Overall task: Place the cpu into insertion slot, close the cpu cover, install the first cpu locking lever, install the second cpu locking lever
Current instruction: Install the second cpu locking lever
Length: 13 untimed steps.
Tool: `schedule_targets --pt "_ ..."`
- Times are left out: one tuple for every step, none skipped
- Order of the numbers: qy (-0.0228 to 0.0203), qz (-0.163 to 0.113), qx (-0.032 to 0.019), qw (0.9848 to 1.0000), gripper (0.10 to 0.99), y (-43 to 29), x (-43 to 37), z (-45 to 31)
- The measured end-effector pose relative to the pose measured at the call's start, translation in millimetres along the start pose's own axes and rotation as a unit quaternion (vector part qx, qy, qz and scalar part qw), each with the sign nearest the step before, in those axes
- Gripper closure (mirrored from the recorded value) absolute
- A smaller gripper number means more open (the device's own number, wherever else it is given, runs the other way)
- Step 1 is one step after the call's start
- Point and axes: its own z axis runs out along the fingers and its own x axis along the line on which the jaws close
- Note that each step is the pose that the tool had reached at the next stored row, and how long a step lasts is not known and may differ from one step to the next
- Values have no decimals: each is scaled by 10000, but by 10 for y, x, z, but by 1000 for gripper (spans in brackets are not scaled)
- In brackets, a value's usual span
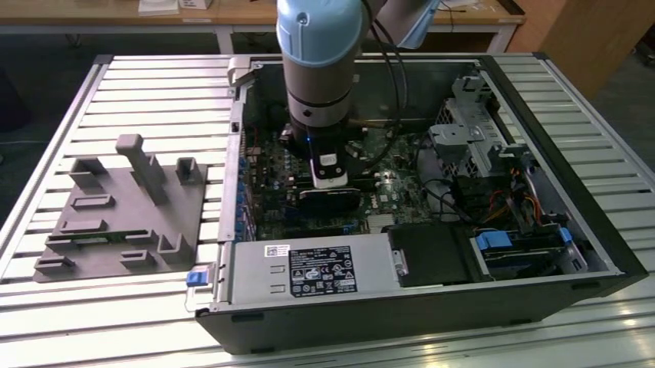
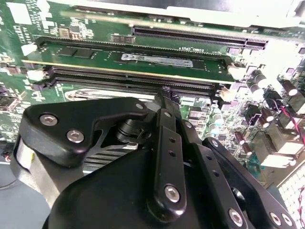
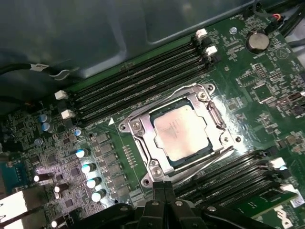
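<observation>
Silver metal framed the slot (image 3: 178,136) on the green board (image 3: 248,90), and the cpu (image 3: 180,132) lay flat inside it, its pale face showing through the square window of the cover (image 3: 143,138), which sat down over the socket. Long black memory slots (image 3: 138,83) ran along 1 side of the socket and more (image 3: 228,174) along the other. In the first wrist view the gripper (image 3: 164,188) hung just beside the socket's edge, its 2 fingers (image 3: 159,191) pressed together with nothing between them. The second wrist view showed the same black fingers (image 2: 167,124) drawn together, tips near a memory stick (image 2: 128,59) standing in its slot. In the exterior view the arm (image 1: 319,69) reached straight down into the open case (image 1: 409,307), which lay on a slatted table (image 1: 153,84), with a grey fixture (image 1: 123,211) well apart at the exterior view's left.
</observation>
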Motion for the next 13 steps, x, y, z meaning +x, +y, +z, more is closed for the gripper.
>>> schedule_targets --pt "13 1 -24 10000 980 -4 4 5" --pt "36 3 -72 10000 980 -6 6 9" --pt "65 7 -132 9999 980 -7 7 13" --pt "94 12 -194 9998 980 -8 7 16" --pt "125 16 -259 9996 980 -9 7 19" --pt "146 18 -302 9994 980 -9 7 22" --pt "157 20 -326 9993 980 -10 7 30" --pt "163 21 -339 9993 980 -11 7 37" --pt "166 21 -343 9993 980 -12 7 38" --pt "166 21 -343 9993 980 -12 7 38" --pt "166 21 -343 9993 980 -12 6 38" --pt "166 21 -342 9993 980 -13 7 38" --pt "166 21 -343 9993 980 -13 7 38"
